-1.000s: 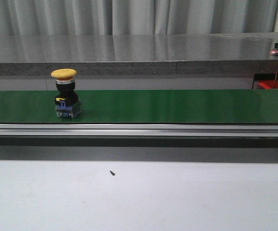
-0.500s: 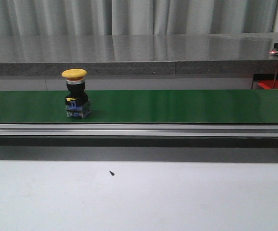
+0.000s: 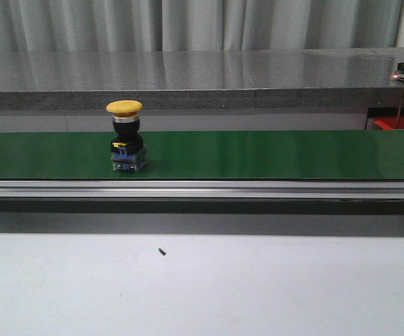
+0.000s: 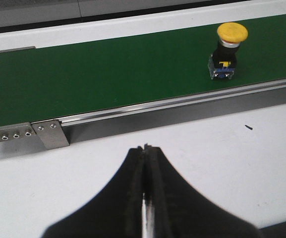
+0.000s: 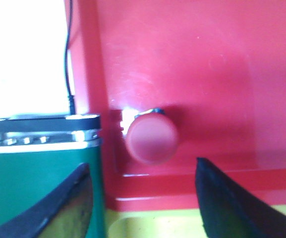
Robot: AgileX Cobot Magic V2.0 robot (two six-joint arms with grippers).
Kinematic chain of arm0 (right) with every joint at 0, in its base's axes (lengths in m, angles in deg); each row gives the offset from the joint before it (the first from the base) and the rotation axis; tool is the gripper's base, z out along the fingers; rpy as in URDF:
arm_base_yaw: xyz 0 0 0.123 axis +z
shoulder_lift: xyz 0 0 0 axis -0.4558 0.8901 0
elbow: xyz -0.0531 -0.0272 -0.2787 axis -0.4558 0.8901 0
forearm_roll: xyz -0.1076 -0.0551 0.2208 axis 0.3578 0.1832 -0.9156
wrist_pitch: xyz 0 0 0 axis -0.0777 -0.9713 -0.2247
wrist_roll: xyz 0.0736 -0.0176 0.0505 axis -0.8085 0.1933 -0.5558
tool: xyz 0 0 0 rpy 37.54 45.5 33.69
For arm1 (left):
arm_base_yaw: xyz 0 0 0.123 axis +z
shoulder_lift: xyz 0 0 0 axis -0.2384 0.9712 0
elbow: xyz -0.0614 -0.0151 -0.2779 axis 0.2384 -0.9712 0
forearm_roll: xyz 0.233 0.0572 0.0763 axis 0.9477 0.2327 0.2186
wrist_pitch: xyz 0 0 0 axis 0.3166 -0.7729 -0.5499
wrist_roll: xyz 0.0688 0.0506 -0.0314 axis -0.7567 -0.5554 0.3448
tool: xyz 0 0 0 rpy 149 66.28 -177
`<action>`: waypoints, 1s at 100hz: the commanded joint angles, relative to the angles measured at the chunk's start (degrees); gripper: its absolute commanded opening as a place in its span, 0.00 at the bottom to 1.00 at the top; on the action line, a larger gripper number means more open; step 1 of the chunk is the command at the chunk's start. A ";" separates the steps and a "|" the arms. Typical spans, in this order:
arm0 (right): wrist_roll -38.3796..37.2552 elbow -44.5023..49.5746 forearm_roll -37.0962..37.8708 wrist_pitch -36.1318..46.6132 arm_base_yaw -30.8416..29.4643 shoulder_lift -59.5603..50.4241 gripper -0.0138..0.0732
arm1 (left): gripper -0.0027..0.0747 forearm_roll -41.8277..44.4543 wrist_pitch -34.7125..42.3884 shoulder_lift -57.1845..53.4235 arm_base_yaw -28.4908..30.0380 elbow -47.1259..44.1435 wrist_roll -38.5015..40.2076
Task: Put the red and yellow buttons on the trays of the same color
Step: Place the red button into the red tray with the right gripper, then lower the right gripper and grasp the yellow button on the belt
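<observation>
Right now my yellow button (image 3: 126,136) stands upright on the green belt (image 3: 272,154), left of centre in the front view, yellow cap on top, black body and a blue-and-clear base touching the belt. From the left wrist, the same button (image 4: 227,51) is well apart from my left gripper (image 4: 146,148); its jaws are pressed together with nothing between them, over the white table (image 3: 258,287). Between gripper and button I see the belt's silver side rail (image 4: 182,101), a bracket with screws (image 4: 51,134) at the belt end, and a small dark speck (image 4: 249,127) on the table.

My right gripper (image 5: 143,171) is spread wide, holding nothing. A red button (image 5: 151,136) sits in the red tray (image 5: 207,64), cap facing the camera, just beyond the gap between the fingers (image 5: 222,198) and near the tray's wall. A yellow tray (image 5: 157,225) edge lies just beside the red one; the belt end and a black cable (image 5: 69,59) are alongside. Blurry view.
</observation>
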 commanded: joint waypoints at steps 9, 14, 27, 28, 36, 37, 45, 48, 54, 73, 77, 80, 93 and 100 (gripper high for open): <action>0.24 3.15 -3.37 3.42 -0.22 -8.51 0.69 | 0.01 -1.98 3.56 0.26 -0.51 1.62 -0.13; 0.47 4.83 -3.64 4.45 0.13 -10.10 0.69 | 0.01 -1.98 3.56 0.26 -0.51 1.62 -0.13; 0.73 8.81 -4.22 6.56 1.97 -14.64 0.69 | 0.01 -1.98 3.56 0.26 -0.51 1.62 -0.13; 0.77 8.96 -4.22 6.64 2.11 -14.86 0.69 | 0.01 -1.98 3.56 0.26 -0.51 1.62 -0.13; 0.77 10.25 -4.22 6.27 3.92 -17.36 0.69 | 0.01 -1.98 3.56 0.26 -0.51 1.62 -0.13; 0.77 10.34 -4.22 6.13 4.07 -17.57 0.69 | 0.01 -1.98 3.56 0.26 -0.51 1.62 -0.13; 0.77 11.73 -4.22 5.08 5.67 -19.79 0.69 | 0.01 -1.98 3.56 0.26 -0.51 1.62 -0.13; 0.77 12.34 -4.22 4.82 6.45 -20.78 0.69 | 0.01 -1.98 3.56 0.26 -0.51 1.62 -0.13; 0.77 13.71 -4.27 4.83 7.80 -22.35 0.69 | 0.01 -1.98 3.56 0.26 -0.51 1.62 -0.13; 0.77 17.21 -4.33 5.12 13.70 -26.55 0.69 | 0.01 -1.98 3.56 0.26 -0.51 1.62 -0.13; 0.77 17.21 -4.33 4.71 15.12 -27.00 0.69 | 0.01 -1.98 3.56 0.26 -0.51 1.62 -0.13; 0.77 17.21 -4.33 4.34 16.13 -27.10 0.69 | 0.01 -1.98 3.56 0.26 -0.51 1.62 -0.13; 0.77 17.09 -4.33 2.49 21.31 -27.19 0.69 | 0.01 -1.98 3.56 0.26 -0.51 1.62 -0.13; 0.77 17.03 -4.33 2.26 24.35 -27.19 0.69 | 0.01 -1.98 3.56 0.26 -0.51 1.62 -0.13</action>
